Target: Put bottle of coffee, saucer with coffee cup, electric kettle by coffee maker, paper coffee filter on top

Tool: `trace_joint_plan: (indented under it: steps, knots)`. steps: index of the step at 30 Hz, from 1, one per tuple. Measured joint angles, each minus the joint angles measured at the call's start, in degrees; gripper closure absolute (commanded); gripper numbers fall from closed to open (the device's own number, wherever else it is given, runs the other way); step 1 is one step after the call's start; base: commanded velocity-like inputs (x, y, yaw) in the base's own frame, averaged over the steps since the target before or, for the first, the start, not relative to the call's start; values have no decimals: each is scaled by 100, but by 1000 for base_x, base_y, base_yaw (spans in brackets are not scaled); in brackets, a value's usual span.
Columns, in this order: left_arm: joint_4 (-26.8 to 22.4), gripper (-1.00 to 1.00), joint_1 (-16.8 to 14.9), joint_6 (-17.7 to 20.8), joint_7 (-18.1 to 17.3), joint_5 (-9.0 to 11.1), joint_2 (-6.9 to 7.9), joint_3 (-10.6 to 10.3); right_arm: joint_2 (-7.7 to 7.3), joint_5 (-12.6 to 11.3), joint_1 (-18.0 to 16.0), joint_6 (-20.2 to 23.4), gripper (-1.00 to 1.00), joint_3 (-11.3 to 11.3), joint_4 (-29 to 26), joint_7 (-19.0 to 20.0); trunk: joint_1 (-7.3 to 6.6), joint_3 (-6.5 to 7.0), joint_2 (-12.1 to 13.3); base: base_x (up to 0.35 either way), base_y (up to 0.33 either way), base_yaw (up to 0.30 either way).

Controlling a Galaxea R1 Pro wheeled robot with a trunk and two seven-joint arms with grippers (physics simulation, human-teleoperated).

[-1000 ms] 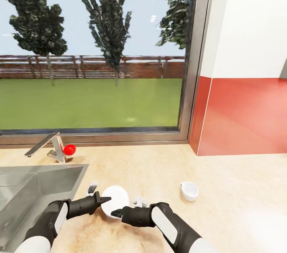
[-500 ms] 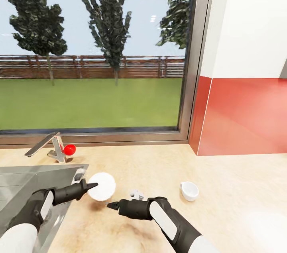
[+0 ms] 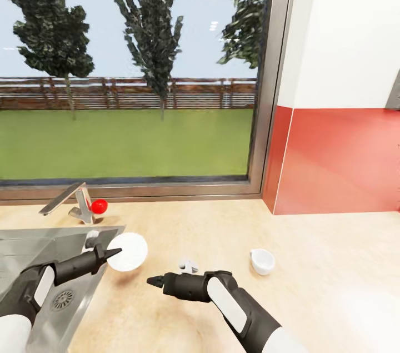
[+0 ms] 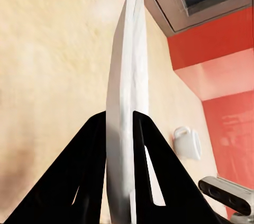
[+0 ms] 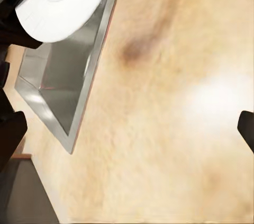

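My left gripper [image 3: 109, 255] is shut on the rim of a white saucer [image 3: 128, 251], holding it tilted in the air over the sink's right edge. In the left wrist view the saucer [image 4: 127, 97] stands edge-on between the two black fingers [image 4: 92, 150]. My right gripper [image 3: 166, 275] hovers open and holds nothing, low over the counter just right of the saucer. The right wrist view shows the saucer [image 5: 63, 1] above the sink's corner. A small white coffee cup [image 3: 262, 261] stands upright on the counter to the right, also seen as the cup [image 4: 188, 143] beyond the saucer.
A steel sink [image 3: 33, 255] is set into the beige countertop [image 3: 222, 230] at the left, with a faucet [image 3: 69, 203] and a red knob [image 3: 99, 206] behind it. A large window runs along the back. A red backsplash wall [image 3: 339, 164] closes the right.
The left gripper has carried the saucer left and away from the right gripper, towards the sink's edge. The right gripper has drifted slightly left. The view has shifted a little.
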Motion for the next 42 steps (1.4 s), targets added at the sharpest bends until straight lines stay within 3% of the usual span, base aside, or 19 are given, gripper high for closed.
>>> trace_joint_plan:
  steps: [24, 27, 33, 36, 39, 42]
  knots:
    - [-74, 100, 14, -1, -15, 16, -4, 9, 0, -1, 0, 2, -100, 30, -225, 34, 0, 0, 0, -337, 0, 0]
    - [-72, 100, 14, 0, -306, 10, -2, 0, 0, 1, 0, -1, -100, 172, -296, 36, 0, 0, 0, -338, 0, 0]
    - [-72, 100, 22, -4, -434, 4, -1, 2, 0, 1, 0, 3, -100, 237, -326, 36, 0, 0, 0, -338, 0, 0]
    - [-71, 100, 25, -5, -449, 7, 19, 8, 0, 0, 0, 3, -100, 537, -321, 36, 0, 0, 0, -338, 0, 0]
    - [-72, 100, 23, -5, -452, 8, 51, 11, 0, -10, 25, 7, -100, 1112, -285, 35, 0, 0, 0, -338, 0, 0]
    - [-71, 100, 27, -5, -459, 8, 85, 11, 0, -33, 95, 9, -100, 1439, -268, 19, 0, 0, 0, -338, 0, 0]
